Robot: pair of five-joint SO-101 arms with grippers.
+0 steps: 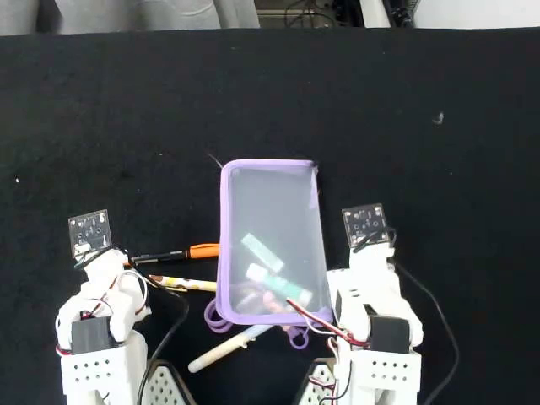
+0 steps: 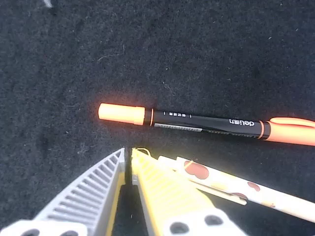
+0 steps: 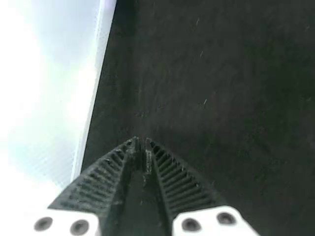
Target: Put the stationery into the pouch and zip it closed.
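Loading step, judged part-done: purple-edged pouch (image 1: 270, 202) lower centre on the counter (image 1: 422, 126), orange-capped marker (image 2: 197, 122) and patterned pen (image 2: 256, 193) outside, frame-left of it; left gripper (image 2: 128, 153) and right gripper (image 3: 140, 143), fingers together; next, likely parting fingers over the marker.

Looks like a lab test bench: black cloth-covered table (image 1: 270, 93), tangle of loose cables (image 1: 310, 12) just beyond the table's far edge.
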